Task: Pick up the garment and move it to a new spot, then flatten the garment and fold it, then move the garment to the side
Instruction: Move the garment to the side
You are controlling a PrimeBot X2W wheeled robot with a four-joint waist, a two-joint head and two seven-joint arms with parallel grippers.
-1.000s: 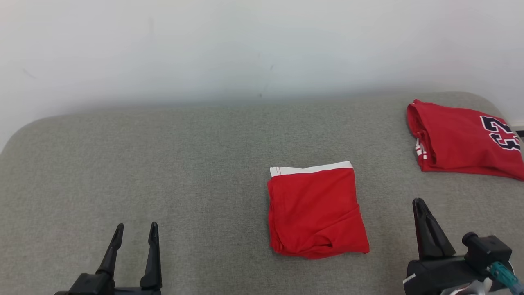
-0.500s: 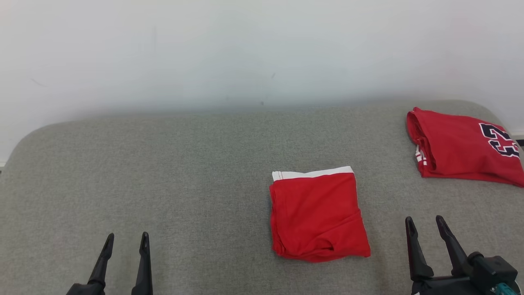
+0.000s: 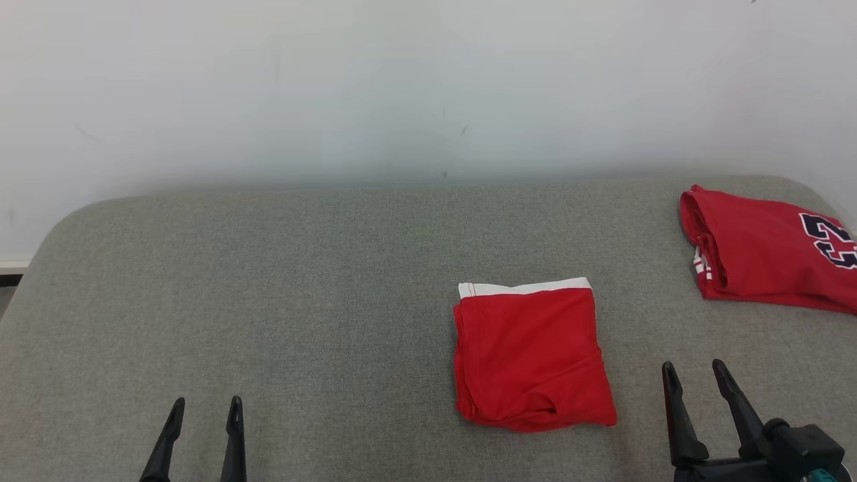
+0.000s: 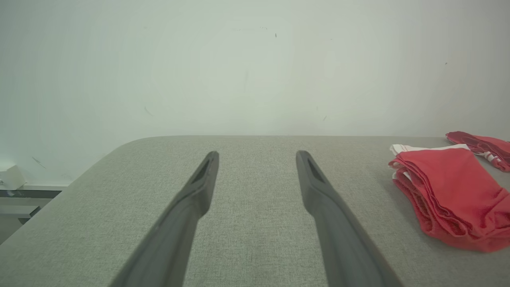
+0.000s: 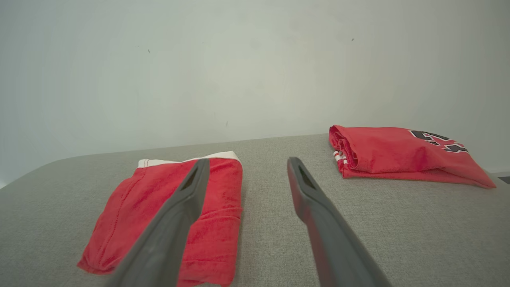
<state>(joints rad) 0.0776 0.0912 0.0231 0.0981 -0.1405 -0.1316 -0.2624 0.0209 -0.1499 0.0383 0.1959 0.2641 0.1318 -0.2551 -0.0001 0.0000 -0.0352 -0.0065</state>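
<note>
**Folded garment lies free; both grippers spread and empty**

The garment (image 3: 532,358), red with a white band along its far edge, lies folded on the grey surface (image 3: 301,301), right of centre and toward the near side. The jersey (image 3: 763,268) lies at the far right, near the surface's rounded far right corner and well apart from the garment. The far edge of the surface meets the wall (image 3: 402,87), and its far left corner is rounded too. Left of the garment a wide bare stretch runs to the left edge; a narrower bare strip separates garment and jersey.

The left gripper (image 3: 206,402) is at the near left, fingers apart, holding nothing. The right gripper (image 3: 693,365) is near the garment's near right corner without touching it, fingers apart and empty.

A second ago the right gripper was turned on its side with fingers together; now they are spread and point toward the wall. The left gripper's fingers show less. The whole head view has shifted, so the camera moved; garment and jersey lie as before.
</note>
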